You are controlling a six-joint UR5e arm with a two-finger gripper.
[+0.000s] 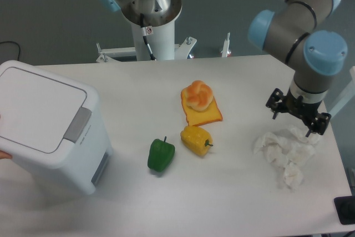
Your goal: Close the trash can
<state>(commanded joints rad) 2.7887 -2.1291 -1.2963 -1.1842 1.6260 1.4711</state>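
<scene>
On my feed the white table [138, 92] carries a small spread of items. Near the middle I see a yellow-orange slice [203, 114] lying flat, with a round orange bun [198, 95] sitting on its upper part. Just in front of the slice lies a yellow pepper [195, 140] on its side, its green stem pointing right. To the left of it, close but apart, a green pepper [161, 155] lies on its side with its stem pointing to the back. Well off to the right, near the table's edge, I see a heap of crumpled white paper tissues [284, 151]. A dark object [346, 210] shows at the lower right corner; I cannot tell what it is.
</scene>
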